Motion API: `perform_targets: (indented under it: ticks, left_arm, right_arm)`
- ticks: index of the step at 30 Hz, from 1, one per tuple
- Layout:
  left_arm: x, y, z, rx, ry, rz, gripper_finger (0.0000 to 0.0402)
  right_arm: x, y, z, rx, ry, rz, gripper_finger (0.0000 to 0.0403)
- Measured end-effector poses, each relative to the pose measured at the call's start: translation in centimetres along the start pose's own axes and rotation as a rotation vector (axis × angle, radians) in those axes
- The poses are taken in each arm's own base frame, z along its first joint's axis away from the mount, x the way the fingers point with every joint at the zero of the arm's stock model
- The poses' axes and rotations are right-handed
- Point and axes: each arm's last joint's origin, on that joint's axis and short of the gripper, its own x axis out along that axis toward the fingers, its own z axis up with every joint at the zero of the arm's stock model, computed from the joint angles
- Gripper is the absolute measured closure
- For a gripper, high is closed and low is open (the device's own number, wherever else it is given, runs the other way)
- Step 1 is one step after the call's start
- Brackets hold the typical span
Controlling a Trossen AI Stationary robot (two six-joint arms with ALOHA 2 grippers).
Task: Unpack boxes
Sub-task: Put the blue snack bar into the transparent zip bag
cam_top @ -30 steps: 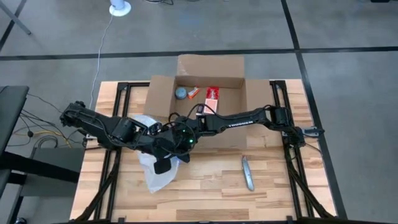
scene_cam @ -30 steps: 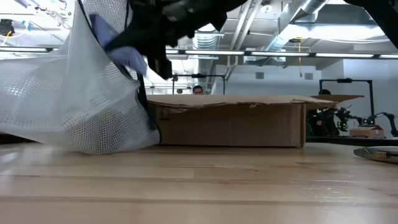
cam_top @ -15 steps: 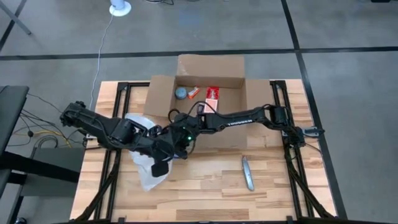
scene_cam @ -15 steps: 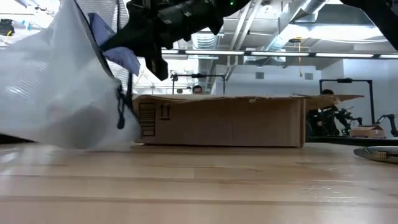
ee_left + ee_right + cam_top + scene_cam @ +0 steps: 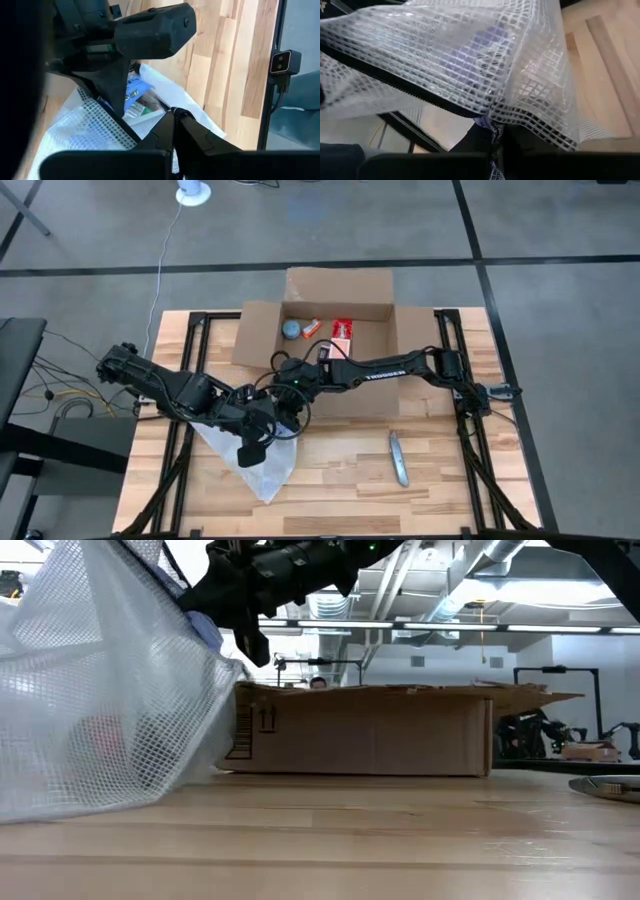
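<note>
Both sets of fingers are pinching the same mesh-lined clear bag (image 5: 258, 463): the right gripper is clamped on the dark zipper edge, as its wrist view shows, and the left gripper is closed on the bag beside the mesh, with blue packaging visible through the plastic. Compared with a second ago, the bag is now hanging lower and stretching further toward the table's front edge, its tail spilling onto the wood, while the right gripper is sitting closer to the box's front wall; the two arms appear to be pulling the mouth of the bag apart. That suggests the bag is already out of the box and the work is moving to opening or setting it aside, though the zipper's state cannot be told. The brown cardboard box (image 5: 330, 345) is standing open at the middle of the table's back edge, flaps spread, with a small round grey item (image 5: 290, 329) and red-and-white packets (image 5: 341, 330) lying inside, so unpacking looks unfinished. A grey utility knife (image 5: 399, 459) is lying apart near the front right of the table (image 5: 450, 490), a pale wooden slab. Beyond, grey concrete floor, ceiling ducts and other equipment are showing.
</note>
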Motion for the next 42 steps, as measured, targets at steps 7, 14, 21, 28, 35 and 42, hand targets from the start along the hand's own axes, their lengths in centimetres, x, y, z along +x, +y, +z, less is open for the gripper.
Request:
perform_targets:
  ticks: [7,14,21,28,35,42]
  left_arm:
    - [0.0,0.0,0.0,0.014,0.001,0.005,0.0402]
    - [0.0,0.0,0.0,0.019,-0.004,0.003,0.0402]
    - [0.0,-0.1,0.3,0.014,-0.045,0.011,0.0402]
    - [-0.2,-0.9,1.5,0.044,-0.16,-0.081,0.0402]
    - [-0.2,-0.8,1.7,0.057,-0.173,-0.095,0.0401]
    - [-0.1,-0.6,1.7,0.097,-0.177,-0.052,0.0401]
  right_arm:
    - [0.0,0.1,0.0,-0.001,0.005,0.013,0.0399]
    - [0.5,1.2,-0.5,-0.012,0.032,0.061,0.0399]
    - [0.8,2.2,-0.3,0.001,-0.005,0.108,0.0399]
    - [0.4,1.3,0.3,0.027,-0.059,0.044,0.0399]
    - [0.8,2.6,0.2,-0.003,-0.084,0.073,0.0376]
    - [1.2,3.5,-0.5,-0.012,-0.024,0.139,0.0281]
